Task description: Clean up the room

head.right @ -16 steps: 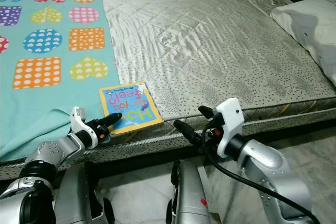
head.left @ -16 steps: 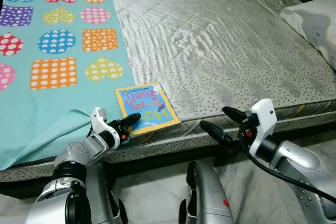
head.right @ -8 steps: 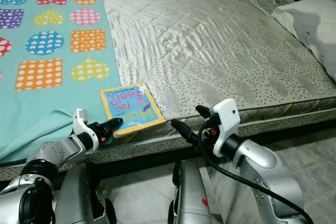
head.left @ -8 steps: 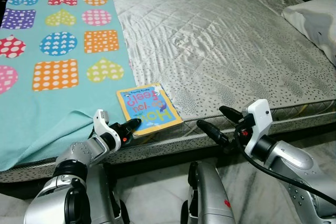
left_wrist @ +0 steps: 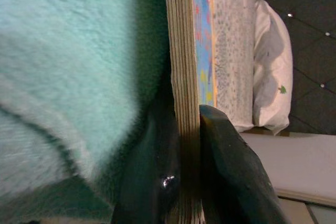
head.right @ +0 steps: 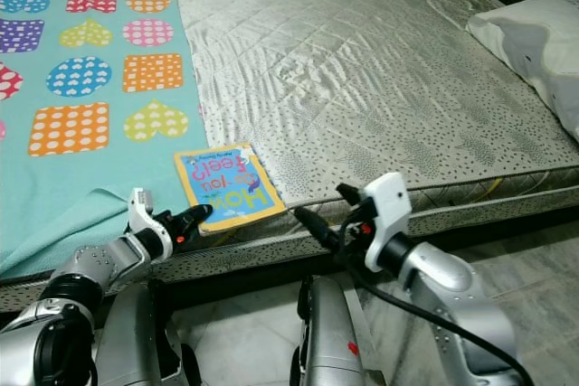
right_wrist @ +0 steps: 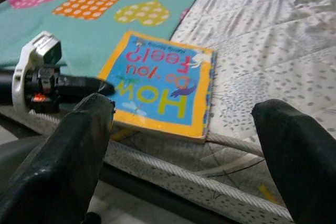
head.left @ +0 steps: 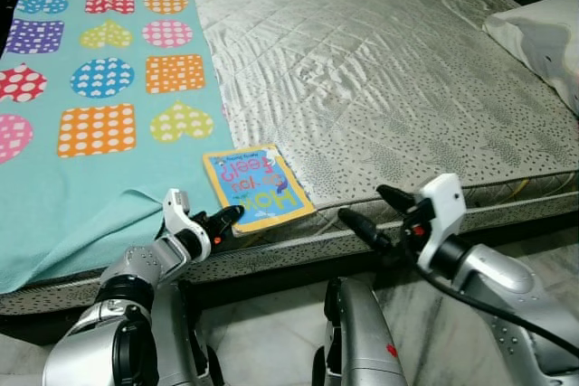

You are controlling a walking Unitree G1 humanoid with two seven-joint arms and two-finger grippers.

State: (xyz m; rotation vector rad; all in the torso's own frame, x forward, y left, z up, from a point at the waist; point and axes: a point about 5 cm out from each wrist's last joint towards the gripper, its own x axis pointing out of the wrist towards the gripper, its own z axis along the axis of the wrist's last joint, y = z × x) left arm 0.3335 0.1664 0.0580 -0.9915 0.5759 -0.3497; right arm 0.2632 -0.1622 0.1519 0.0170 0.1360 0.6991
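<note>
Nearest, at the bed's near edge, the left gripper is seen with its fingers clenched on the near left corner of the picture book; in the left wrist view the board pages are pinched edge-on between the two black tips. To its right, the right gripper hangs just off the mattress edge with its fingers spread wide and nothing held. The book lies flat at the near edge of the mattress, partly on the teal blanket. Farther right, a white pillow rests on the bed. The step in hand is judged to be the pickup of the book; a lift clear of the bed is called for next, perhaps supported by the right gripper.
</note>
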